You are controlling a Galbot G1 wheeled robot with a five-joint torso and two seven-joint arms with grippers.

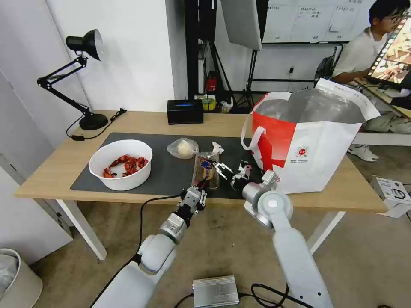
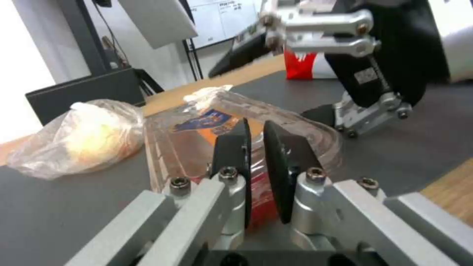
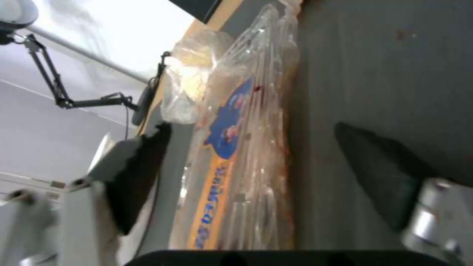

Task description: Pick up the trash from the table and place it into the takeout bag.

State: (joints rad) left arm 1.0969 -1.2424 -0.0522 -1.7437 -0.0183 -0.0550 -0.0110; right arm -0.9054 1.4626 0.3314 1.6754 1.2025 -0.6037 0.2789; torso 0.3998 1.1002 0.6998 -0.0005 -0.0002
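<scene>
The clear plastic clamshell tray [image 1: 206,169] lies on the dark mat [image 1: 162,171] of the table [image 1: 55,167]. My left gripper [image 1: 200,187] is shut on the tray's near edge [image 2: 197,147], with its pads [image 2: 231,151] pinching the plastic. My right gripper [image 1: 233,167] stands open at the tray's right side, and the tray [image 3: 236,147] lies between its spread fingers [image 3: 379,173]. Beyond it sit the small clear bag with a white lump [image 1: 183,148] and the crumpled napkin [image 1: 217,147]. The white bowl of red shells [image 1: 121,164] stands to the left. The takeout bag [image 1: 312,141] stands open on the right.
A black tissue box [image 1: 185,111] sits at the table's far edge. A black desk lamp [image 1: 81,77] stands at the far left corner. On the floor are a silver box [image 1: 215,291] and a bin [image 1: 17,278].
</scene>
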